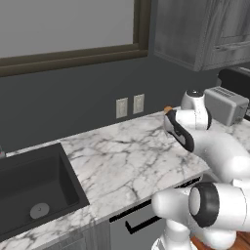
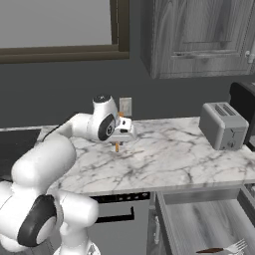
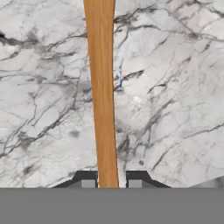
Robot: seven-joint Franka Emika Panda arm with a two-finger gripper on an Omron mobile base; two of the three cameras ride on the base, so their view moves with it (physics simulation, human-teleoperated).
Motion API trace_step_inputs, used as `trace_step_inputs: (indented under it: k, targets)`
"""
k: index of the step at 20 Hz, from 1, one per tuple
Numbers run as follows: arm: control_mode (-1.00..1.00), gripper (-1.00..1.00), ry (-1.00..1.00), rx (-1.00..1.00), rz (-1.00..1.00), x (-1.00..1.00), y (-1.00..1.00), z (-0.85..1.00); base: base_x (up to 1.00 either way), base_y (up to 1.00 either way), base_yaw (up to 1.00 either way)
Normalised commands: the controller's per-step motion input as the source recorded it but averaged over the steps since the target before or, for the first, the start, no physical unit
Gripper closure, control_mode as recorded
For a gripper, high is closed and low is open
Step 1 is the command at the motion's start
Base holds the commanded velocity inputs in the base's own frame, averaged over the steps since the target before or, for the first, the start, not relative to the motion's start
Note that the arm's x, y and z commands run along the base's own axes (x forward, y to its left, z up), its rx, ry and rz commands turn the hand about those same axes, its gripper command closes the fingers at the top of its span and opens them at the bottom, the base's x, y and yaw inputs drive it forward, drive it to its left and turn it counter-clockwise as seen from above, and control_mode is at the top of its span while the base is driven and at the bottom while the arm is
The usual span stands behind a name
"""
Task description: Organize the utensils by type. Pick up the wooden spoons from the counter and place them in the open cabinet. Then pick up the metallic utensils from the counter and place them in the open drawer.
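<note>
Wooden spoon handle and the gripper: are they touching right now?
Touching. The hand view shows the wooden spoon handle running straight down between the gripper fingertips, the left pad against its side and a small gap at the right.

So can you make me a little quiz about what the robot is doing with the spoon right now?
1. True or false: the gripper is around the wooden spoon.
2. What stands on the counter at its right end? A) toaster B) kettle C) bowl
3. Fill in: below the counter edge, the open ____ holds a fork.

Key:
1. True; the handle sits between the fingertips.
2. A, the toaster.
3. Drawer; the fork lies near its front.
</note>
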Motion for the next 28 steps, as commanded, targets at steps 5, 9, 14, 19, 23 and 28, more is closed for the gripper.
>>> trace_step_inputs:
  k: [5, 9, 14, 19, 23, 28]
  targets:
    - [-1.00, 1.00, -0.12, 0.00, 0.00, -0.70, 0.44, 0.72, 0.00, 0.00, 0.00]
    - [-1.00, 1.00, -0.08, 0.00, 0.00, -0.52, 0.33, 0.74, 0.00, 0.00, 0.00]
    - [-1.00, 1.00, -0.07, 0.00, 0.00, -0.50, 0.30, 0.62, 0.00, 0.00, 0.00]
    - [-1.00, 1.00, -0.16, 0.03, 0.01, -0.57, 0.18, 0.41, 0.00, 0.00, 0.00]
    - [-1.00, 1.00, -0.05, 0.07, 0.07, -0.41, 0.07, 0.42, 0.00, 0.00, 0.00]
    - [-1.00, 1.00, -0.05, 0.11, 0.12, -0.19, 0.08, 0.26, 0.00, 0.00, 0.00]
